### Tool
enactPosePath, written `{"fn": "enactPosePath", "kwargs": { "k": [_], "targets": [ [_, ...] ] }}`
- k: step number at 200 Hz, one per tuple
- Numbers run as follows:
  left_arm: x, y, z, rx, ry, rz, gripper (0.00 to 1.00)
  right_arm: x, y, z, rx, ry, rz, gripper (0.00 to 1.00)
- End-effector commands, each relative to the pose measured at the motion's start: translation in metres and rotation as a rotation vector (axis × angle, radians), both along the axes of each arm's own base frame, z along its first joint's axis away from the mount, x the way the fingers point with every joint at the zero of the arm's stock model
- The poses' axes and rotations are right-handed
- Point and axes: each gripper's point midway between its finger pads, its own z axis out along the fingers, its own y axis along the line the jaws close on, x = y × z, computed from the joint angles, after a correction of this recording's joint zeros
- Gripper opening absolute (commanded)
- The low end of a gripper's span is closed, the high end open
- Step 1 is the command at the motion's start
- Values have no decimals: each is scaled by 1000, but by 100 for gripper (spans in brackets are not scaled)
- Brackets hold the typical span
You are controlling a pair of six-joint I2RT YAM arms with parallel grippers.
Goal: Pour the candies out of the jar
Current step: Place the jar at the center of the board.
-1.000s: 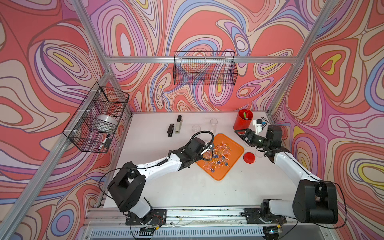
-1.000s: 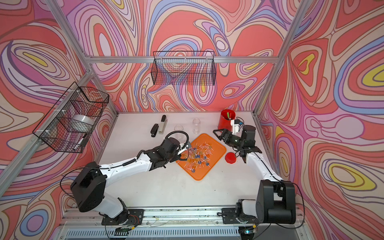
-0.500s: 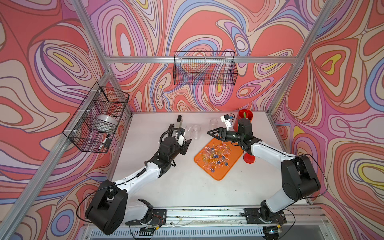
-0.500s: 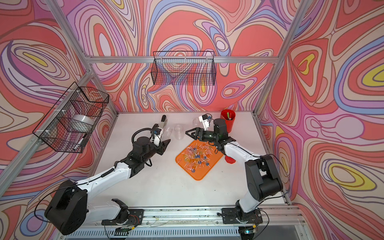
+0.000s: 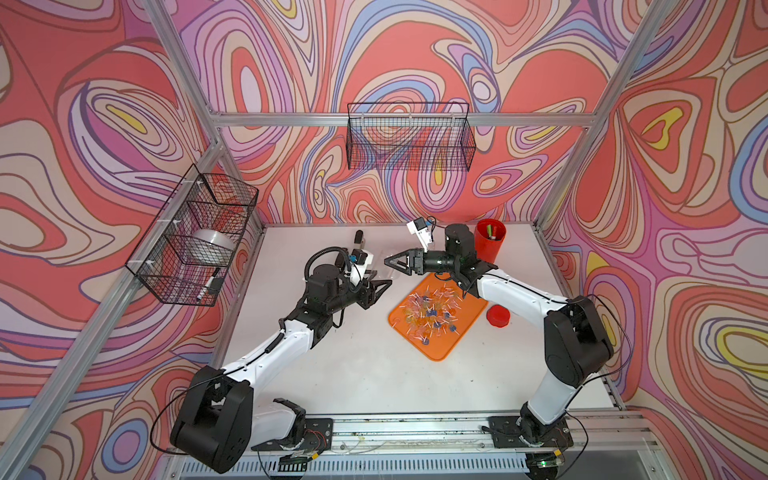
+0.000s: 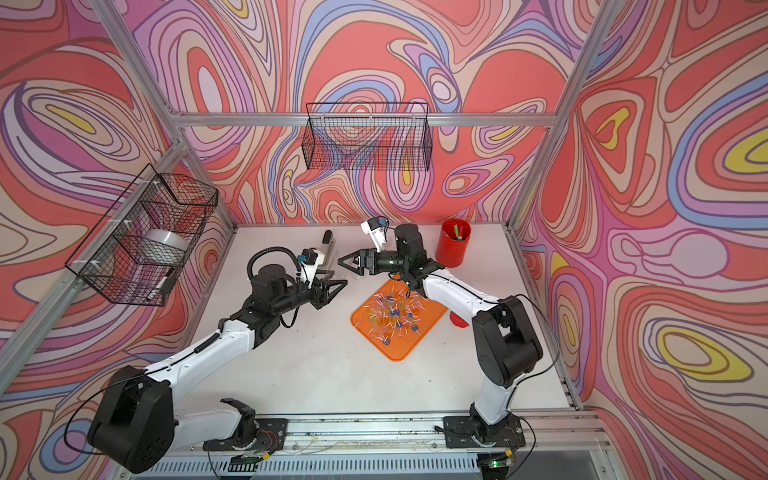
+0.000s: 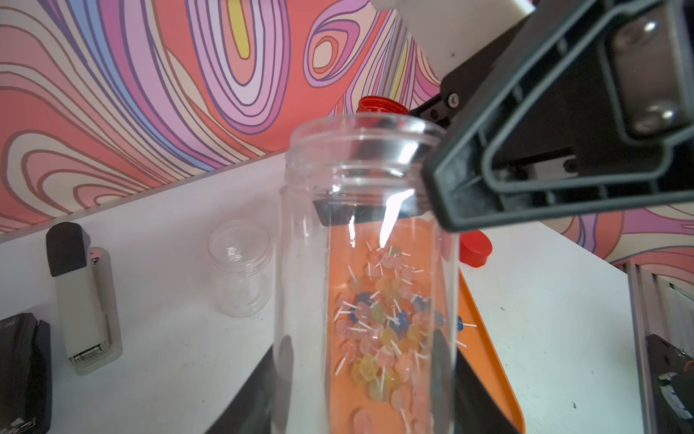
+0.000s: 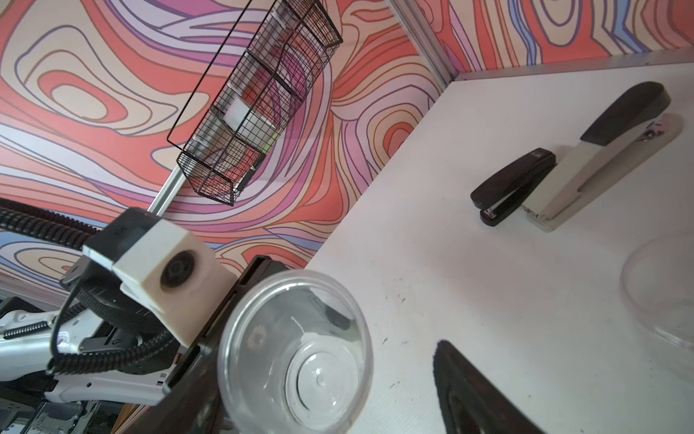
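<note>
Nearest my base, the candies [image 5: 430, 309] lay heaped on the orange tray [image 5: 436, 353], with the red lid [image 5: 498, 316] on the white table [image 5: 374, 374] just beside the tray's right edge. Past the tray's far left corner, my left gripper [image 5: 383, 280] was clamped on the lower body of the clear jar [image 7: 360, 210]. It held the jar roughly upright but tilted, with the open mouth up towards my right gripper [image 5: 390, 264]. The right jaws stood apart at that mouth. One finger lay just beside the rim, and contact could not be confirmed. Down the bore, from the right wrist, I saw only the bare base and no contents. Farther back stood a small clear jar [image 7: 240, 270], a black stapler [image 8: 514, 188] side by side with a grey stapler [image 8: 601, 165], and a red cup [image 5: 490, 245] holding pens. Assessment: the pour itself appeared finished, and the step in hand looked like a handover of the empty jar. The next move would call for my right fingers to close squarely round the neck, gently on the thin plastic, before the left let go. Against one second earlier, the left gripper had quit the tray's edge and drawn back leftwards. The right had crossed over from beside the red cup. The heap looked unchanged.
</note>
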Motion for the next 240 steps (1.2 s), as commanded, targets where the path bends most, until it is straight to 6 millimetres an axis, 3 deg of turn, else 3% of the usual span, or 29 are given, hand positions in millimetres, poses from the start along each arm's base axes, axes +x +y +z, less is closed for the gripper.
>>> {"fn": "enactPosePath", "kwargs": {
  "k": [1, 39, 80, 92, 116, 120, 125, 128, 130, 133, 169, 192, 194, 201, 220, 240],
  "targets": [
    [-4, -9, 11, -17, -14, -67, 0, 2, 4, -8, -54, -12, -13, 83],
    [-4, -13, 8, -18, 8, -88, 0, 4, 6, -16, -101, -9, -36, 78],
    [-3, -13, 5, -14, 33, -85, 1, 7, 7, -15, -103, -19, -53, 60],
    [-2, -13, 4, -9, 42, -79, 20, 8, 6, -16, -105, -18, -59, 56],
    [0, -10, -2, -17, 74, -48, 49, 12, 3, -22, -119, -15, -90, 51],
    [1, -9, -2, -21, 77, -41, 65, 13, 3, -22, -120, -16, -93, 50],
    [1, -8, -5, -27, 85, -32, 76, 13, 3, -23, -124, -16, -98, 50],
    [1, -7, -6, -33, 90, -25, 82, 16, 4, -35, -139, 2, -100, 49],
    [1, -7, -7, -35, 91, -19, 95, 18, 4, -37, -143, 6, -105, 49],
    [2, -5, -8, -40, 93, -9, 100, 19, 4, -39, -147, 9, -110, 49],
    [3, 25, -32, -88, 152, 167, 100, 33, 1, -62, -210, 16, -169, 45],
    [10, 68, -43, -155, 202, 353, 100, 40, 7, -81, -272, -1, -199, 44],
    [7, 74, -56, -147, 228, 375, 100, 39, 8, -84, -279, -2, -200, 44],
    [7, 90, -65, -167, 257, 435, 100, 40, 13, -90, -299, -8, -204, 44],
    [11, 129, -68, -240, 282, 577, 100, 40, 28, -104, -341, -36, -208, 43],
    [13, 149, -62, -274, 274, 639, 100, 42, 43, -116, -371, -72, -223, 43]
  ]
}}
